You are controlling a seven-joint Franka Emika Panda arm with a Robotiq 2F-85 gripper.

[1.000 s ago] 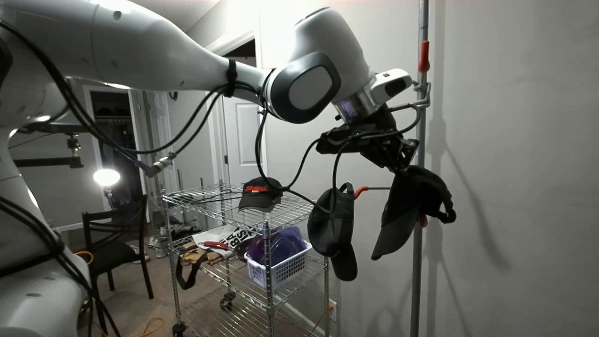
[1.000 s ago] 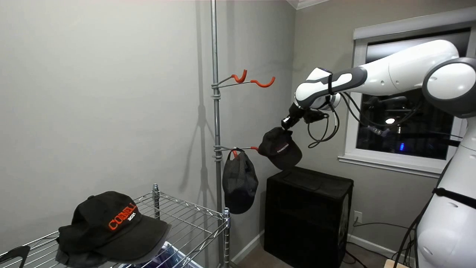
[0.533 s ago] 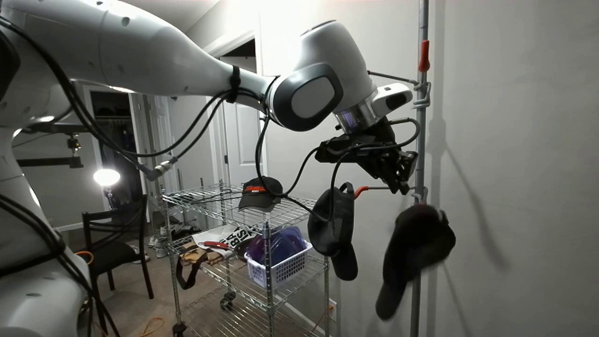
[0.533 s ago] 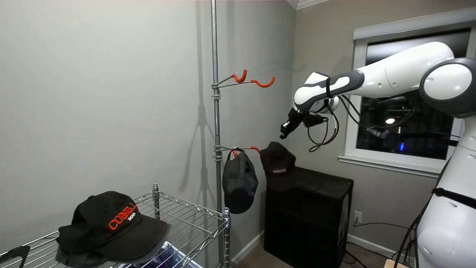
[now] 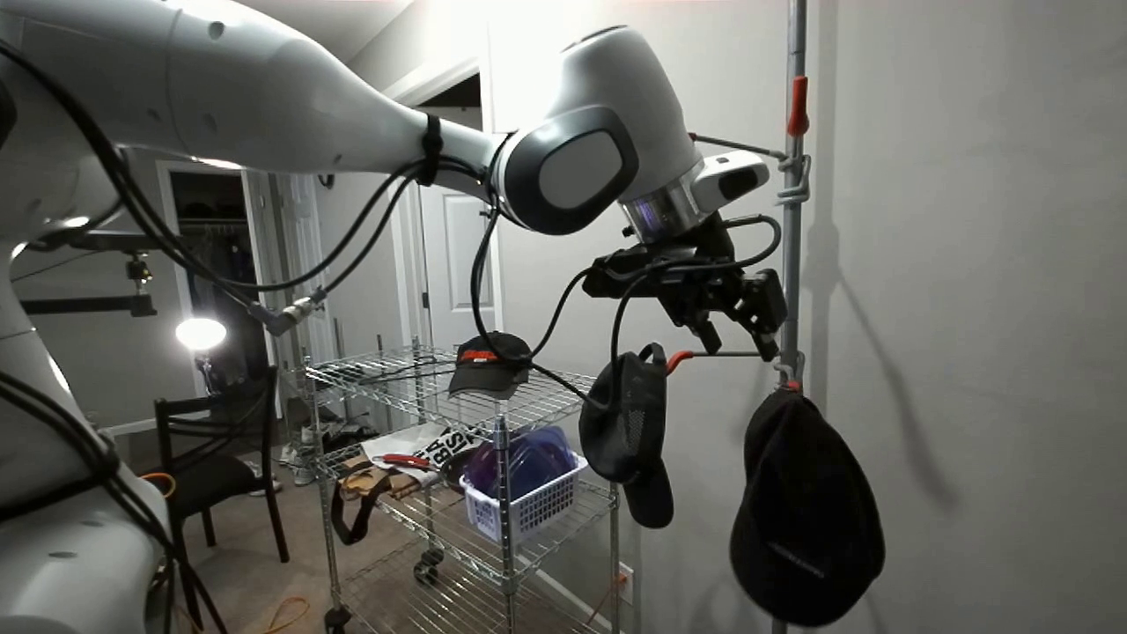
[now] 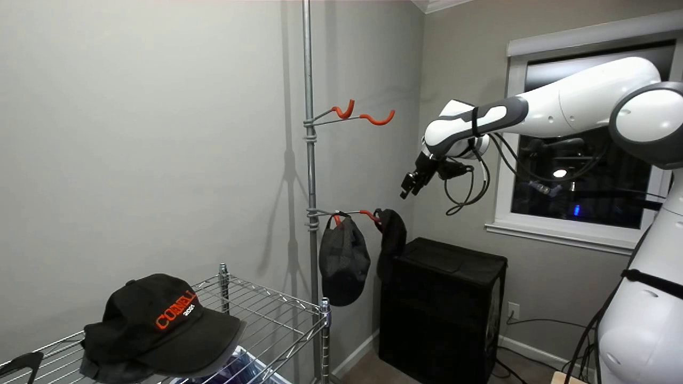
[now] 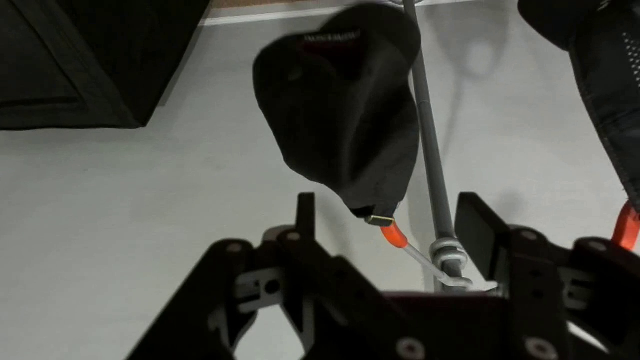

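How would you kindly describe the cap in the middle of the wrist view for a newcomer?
Find the tall metal pole, then its lower red-tipped hooks. The black cap hangs from one, below the open hand; unlike the mesh cap beside it, it is solid fabric with a buckle showing.

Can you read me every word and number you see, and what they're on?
"CORNELL", orange: the black fabric cap on the silver wire shelf.
"2021", probably, small, white: same cap.
"BA", black: the crumpled white bag or cloth.
"IS": same thing.
Too blurred to read: pale lettering on the black cloth cap hanging from the orange-tipped metal hook.
Cut off: a pale mark on the black mesh cap.
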